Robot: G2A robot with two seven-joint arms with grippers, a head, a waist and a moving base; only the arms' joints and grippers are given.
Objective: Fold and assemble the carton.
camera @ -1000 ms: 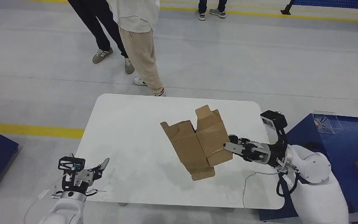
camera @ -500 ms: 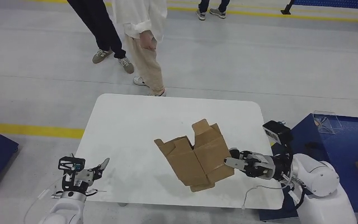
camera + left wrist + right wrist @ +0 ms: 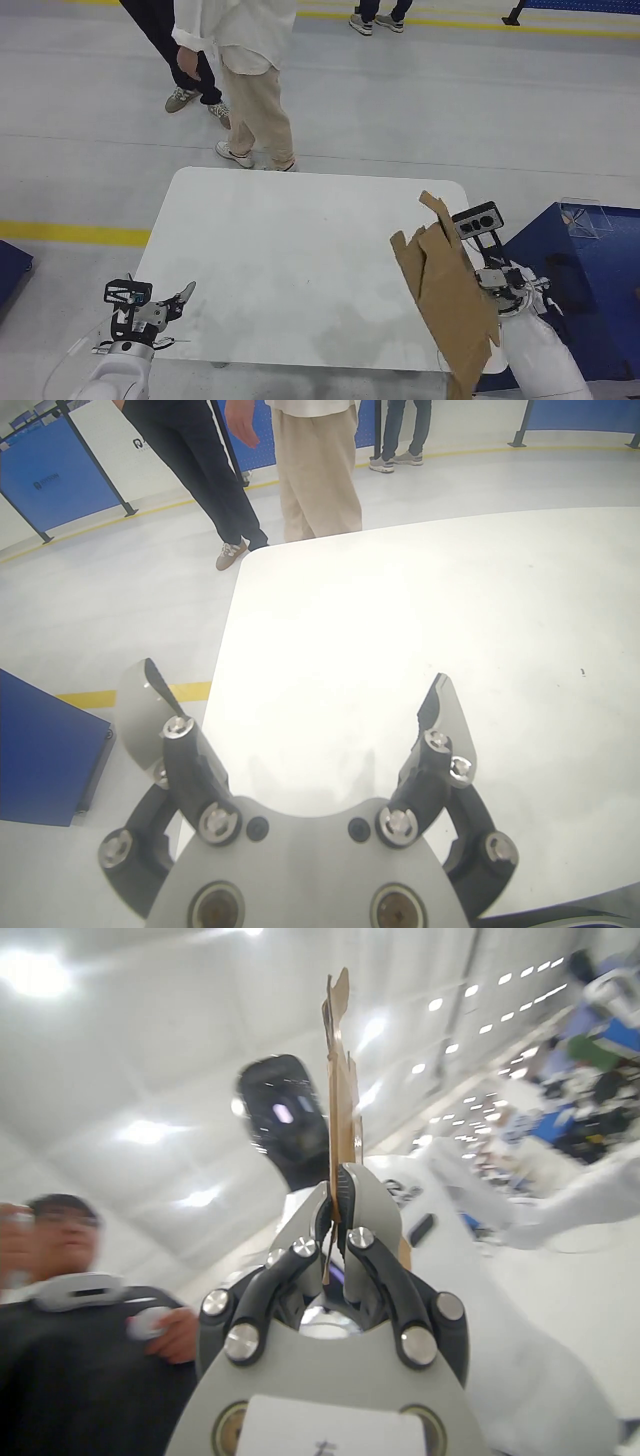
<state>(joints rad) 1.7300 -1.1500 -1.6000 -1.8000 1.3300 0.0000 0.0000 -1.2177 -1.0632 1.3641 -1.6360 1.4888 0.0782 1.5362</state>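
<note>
Flattened cardboard carton (image 3: 445,290) has swung up since a second ago: then it was already held high over the right-middle of the white table (image 3: 280,250), now it stands nearly on edge over the table's right edge, lifted clear of the top. Right gripper (image 3: 336,1193) is clamped tight on the carton's edge, the board pinched thin between the pads. Left gripper (image 3: 295,680) hasn't moved, jaws spread wide, holding nothing, at the near-left corner. Judgement: a reorient or flip only. The flaps look unfolded and the carton is not opened up, so assembly has barely started.
</note>
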